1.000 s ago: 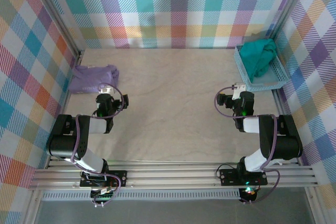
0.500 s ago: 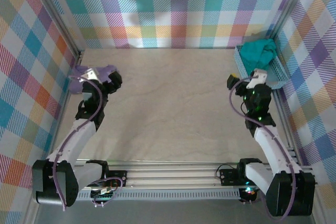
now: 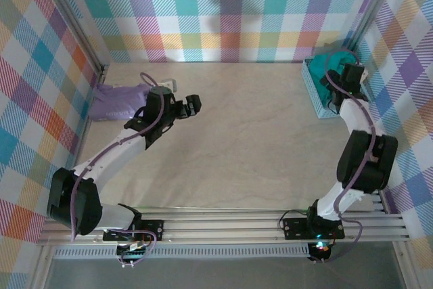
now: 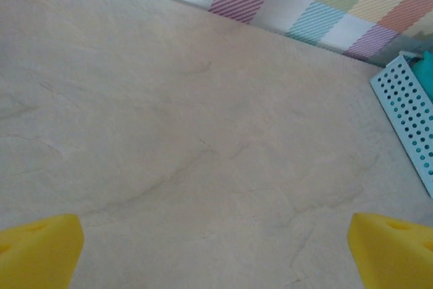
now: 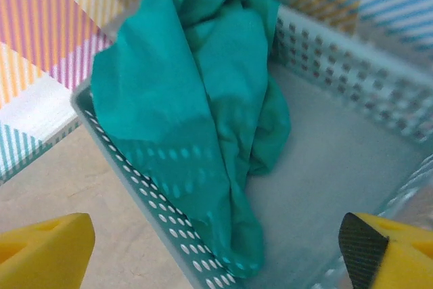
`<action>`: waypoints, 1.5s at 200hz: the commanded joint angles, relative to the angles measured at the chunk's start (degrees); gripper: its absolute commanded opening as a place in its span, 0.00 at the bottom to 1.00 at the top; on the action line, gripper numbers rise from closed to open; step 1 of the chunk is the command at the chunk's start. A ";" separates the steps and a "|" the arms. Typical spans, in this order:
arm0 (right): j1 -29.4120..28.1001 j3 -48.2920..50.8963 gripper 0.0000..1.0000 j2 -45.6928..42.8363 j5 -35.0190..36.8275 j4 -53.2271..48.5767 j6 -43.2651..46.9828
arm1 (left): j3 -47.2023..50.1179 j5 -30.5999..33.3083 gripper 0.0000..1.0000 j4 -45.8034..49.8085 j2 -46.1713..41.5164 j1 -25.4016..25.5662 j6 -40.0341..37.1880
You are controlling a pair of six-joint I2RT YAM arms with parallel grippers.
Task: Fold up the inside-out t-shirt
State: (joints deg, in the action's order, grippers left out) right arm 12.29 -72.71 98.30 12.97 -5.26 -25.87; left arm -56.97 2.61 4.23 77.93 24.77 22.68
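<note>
Your right end effector (image 5: 215,252) hangs spread wide over the perforated blue basket (image 5: 306,44), where the teal t-shirt (image 5: 196,93) lies crumpled inside. Your left end effector (image 4: 216,252) is spread wide above the surface (image 4: 169,133).

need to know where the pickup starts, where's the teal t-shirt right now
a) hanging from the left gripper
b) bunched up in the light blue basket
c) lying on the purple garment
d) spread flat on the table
b, the teal t-shirt sits crumpled inside the perforated light blue basket at the table's far right corner, and no gripper is holding it.
</note>
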 commanded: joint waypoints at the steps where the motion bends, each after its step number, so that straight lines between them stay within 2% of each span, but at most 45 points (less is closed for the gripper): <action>1: -0.31 -4.46 0.90 5.39 -1.69 0.92 -7.96 | -1.97 0.51 1.00 1.66 1.19 1.39 -0.88; 45: -0.34 -14.59 0.86 18.98 -2.11 2.67 -17.48 | -2.29 -0.01 1.00 1.40 2.62 3.47 -0.20; 93: -0.33 -27.50 0.82 31.36 -5.17 1.27 -21.17 | -2.51 0.65 1.00 1.66 2.53 4.49 -0.26; 117: -0.49 -31.76 0.65 35.26 -6.16 2.53 -21.09 | -2.95 0.62 1.00 2.38 2.87 4.57 -0.64; 141: -0.60 -33.21 0.34 36.10 -6.63 5.03 -20.46 | -3.06 -0.18 1.00 2.98 3.51 4.67 -0.54; 158: -0.56 -30.30 0.16 32.57 -7.87 8.23 -21.06 | -2.88 -0.71 1.00 3.22 3.83 4.86 -0.11; 179: -0.72 -19.54 0.01 23.31 -8.09 17.89 -25.33 | -2.58 -1.51 1.00 3.07 3.97 5.48 0.61; 210: -2.33 -3.38 0.00 6.17 -3.38 31.10 -28.43 | -2.18 -2.10 1.00 2.81 3.68 6.68 1.19; 237: -4.08 3.02 0.00 -7.11 -1.72 35.93 -26.71 | -1.87 -1.95 1.00 2.98 2.64 7.34 1.67; 258: -6.63 4.39 0.00 -17.05 -5.45 34.14 -22.87 | -0.92 0.19 1.00 3.70 0.58 7.39 2.38; 300: -15.30 1.90 0.00 -29.12 -19.50 21.86 -16.86 | 2.44 14.64 1.00 7.25 -8.06 6.68 1.61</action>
State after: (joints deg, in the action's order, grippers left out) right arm 1.72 -69.06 72.93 3.73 22.09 -47.66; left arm -56.55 7.46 8.62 76.16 31.83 24.29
